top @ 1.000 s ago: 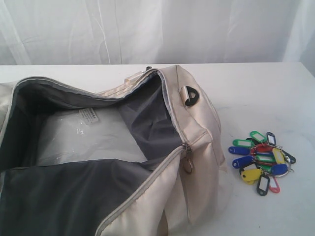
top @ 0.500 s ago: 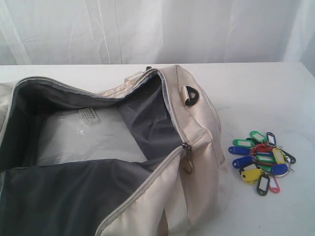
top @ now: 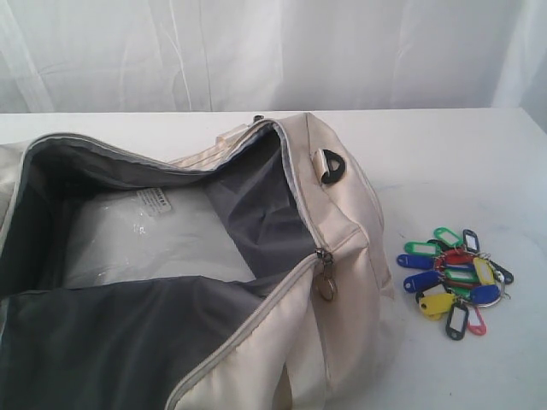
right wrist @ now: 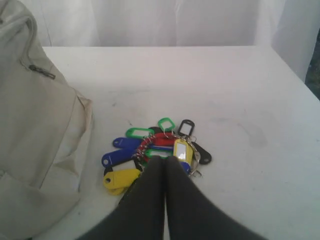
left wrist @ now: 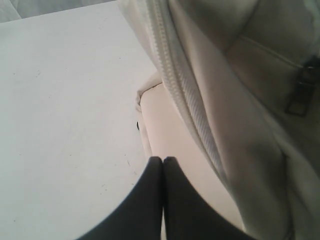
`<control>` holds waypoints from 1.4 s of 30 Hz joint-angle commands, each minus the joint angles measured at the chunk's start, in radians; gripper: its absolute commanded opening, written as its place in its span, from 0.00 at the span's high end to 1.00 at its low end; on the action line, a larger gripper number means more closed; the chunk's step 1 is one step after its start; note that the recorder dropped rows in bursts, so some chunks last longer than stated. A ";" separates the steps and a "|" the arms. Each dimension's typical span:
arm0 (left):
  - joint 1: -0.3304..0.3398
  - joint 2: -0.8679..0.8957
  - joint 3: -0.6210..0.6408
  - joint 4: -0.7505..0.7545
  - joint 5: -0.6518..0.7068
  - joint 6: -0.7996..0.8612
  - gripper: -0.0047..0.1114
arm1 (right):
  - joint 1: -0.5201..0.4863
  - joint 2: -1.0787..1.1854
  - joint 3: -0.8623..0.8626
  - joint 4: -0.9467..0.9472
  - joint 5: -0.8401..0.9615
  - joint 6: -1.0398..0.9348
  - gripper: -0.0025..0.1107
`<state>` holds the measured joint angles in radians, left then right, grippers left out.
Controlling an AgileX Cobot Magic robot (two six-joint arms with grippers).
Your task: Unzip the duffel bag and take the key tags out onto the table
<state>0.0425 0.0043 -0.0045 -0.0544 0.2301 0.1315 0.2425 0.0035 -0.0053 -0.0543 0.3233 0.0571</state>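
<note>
Only my right claw has moved across the last second, coming down: bag, tags and left claw sit just as they did. The duffel bag (top: 342,248) lies on the left of the exterior view with its zip run back and the mouth gaping, grey lining and a pale plastic-wrapped base panel (top: 154,239) showing inside. The zipper pull (top: 326,278) hangs at the near end. The key tags (top: 453,278) lie in a bright bunch on the table (top: 444,162), just beside the bag's end wall and clear of it. I judge both steps done, with only backing the arms away left. My left gripper (left wrist: 163,165) has its fingers pressed together on nothing, hanging next to the bag's outer side. My right gripper (right wrist: 161,161) is likewise closed and empty, looking down on the tags. The tabletop is plain white with a few faint scuffs. A pale curtain (top: 256,51) closes off the room behind.
</note>
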 commanded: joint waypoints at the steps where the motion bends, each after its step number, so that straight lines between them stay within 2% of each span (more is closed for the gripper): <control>1: -0.007 -0.004 0.005 0.002 0.002 0.000 0.96 | -0.007 -0.003 0.005 -0.027 0.021 -0.011 0.98; 7: -0.007 -0.004 0.005 0.002 0.002 0.000 0.96 | -0.105 -0.003 0.005 -0.031 0.019 -0.009 0.98; 42: -0.007 -0.004 0.005 0.002 0.002 0.000 0.96 | -0.106 -0.003 0.005 -0.029 0.024 -0.007 0.98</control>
<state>0.0425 0.0043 -0.0045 -0.0524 0.2301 0.1315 0.1409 0.0035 -0.0053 -0.0753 0.3458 0.0571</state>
